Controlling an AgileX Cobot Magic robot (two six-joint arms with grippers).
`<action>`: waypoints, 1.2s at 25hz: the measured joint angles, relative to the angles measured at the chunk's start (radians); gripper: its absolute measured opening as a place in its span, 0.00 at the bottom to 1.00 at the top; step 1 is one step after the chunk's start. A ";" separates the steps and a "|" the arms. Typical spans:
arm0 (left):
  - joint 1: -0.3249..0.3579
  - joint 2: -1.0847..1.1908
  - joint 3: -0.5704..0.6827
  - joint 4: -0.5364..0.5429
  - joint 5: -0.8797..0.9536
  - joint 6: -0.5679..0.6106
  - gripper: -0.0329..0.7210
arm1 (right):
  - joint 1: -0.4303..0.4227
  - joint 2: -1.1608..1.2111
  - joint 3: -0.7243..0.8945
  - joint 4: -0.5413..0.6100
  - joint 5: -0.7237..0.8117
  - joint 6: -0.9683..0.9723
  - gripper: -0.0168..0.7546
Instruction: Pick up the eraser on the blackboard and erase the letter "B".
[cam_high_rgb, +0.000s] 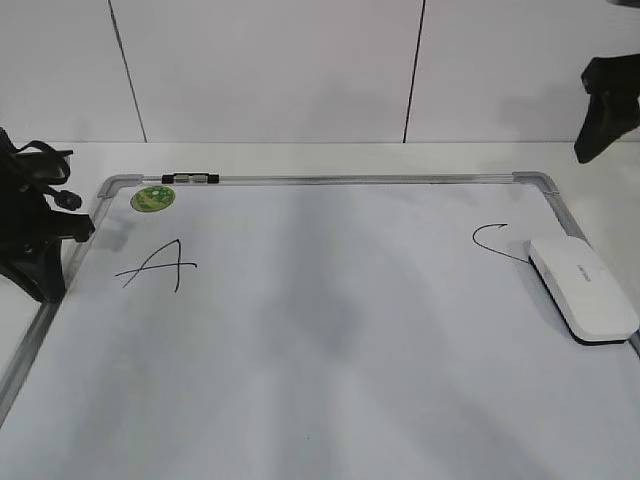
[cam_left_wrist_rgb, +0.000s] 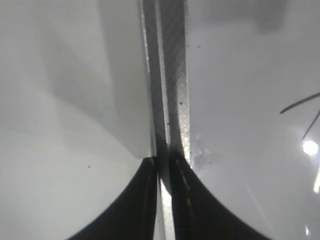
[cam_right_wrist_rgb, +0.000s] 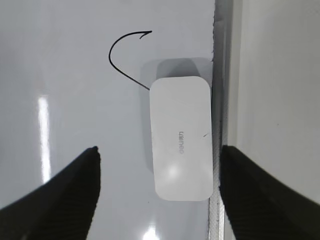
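The white eraser (cam_high_rgb: 582, 288) lies on the blackboard (cam_high_rgb: 330, 330) by its right frame, touching the lower end of a black "C" (cam_high_rgb: 490, 240). A black "A" (cam_high_rgb: 158, 265) is at the left. No letter "B" shows in any view. My right gripper (cam_high_rgb: 600, 130) hangs open high above the board's far right corner. In the right wrist view its jaws (cam_right_wrist_rgb: 159, 148) are wide open, with the eraser (cam_right_wrist_rgb: 180, 137) below and between them. My left gripper (cam_high_rgb: 40, 270) is shut and empty over the board's left frame (cam_left_wrist_rgb: 175, 75), jaws (cam_left_wrist_rgb: 162, 162) together.
A small round green sticker (cam_high_rgb: 152, 198) and a dark clip (cam_high_rgb: 190, 179) sit at the board's far left corner. The grey frame (cam_right_wrist_rgb: 217, 75) runs right beside the eraser. A white wall stands behind the table.
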 joint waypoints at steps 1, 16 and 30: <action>0.000 0.000 0.000 0.000 0.000 0.000 0.14 | 0.000 -0.009 0.000 0.002 0.002 0.000 0.76; 0.000 -0.009 0.003 0.011 -0.013 0.005 0.44 | 0.000 -0.140 0.015 0.005 0.010 0.001 0.74; -0.005 -0.246 0.006 0.083 0.104 0.005 0.45 | 0.000 -0.294 0.020 0.005 0.025 0.004 0.74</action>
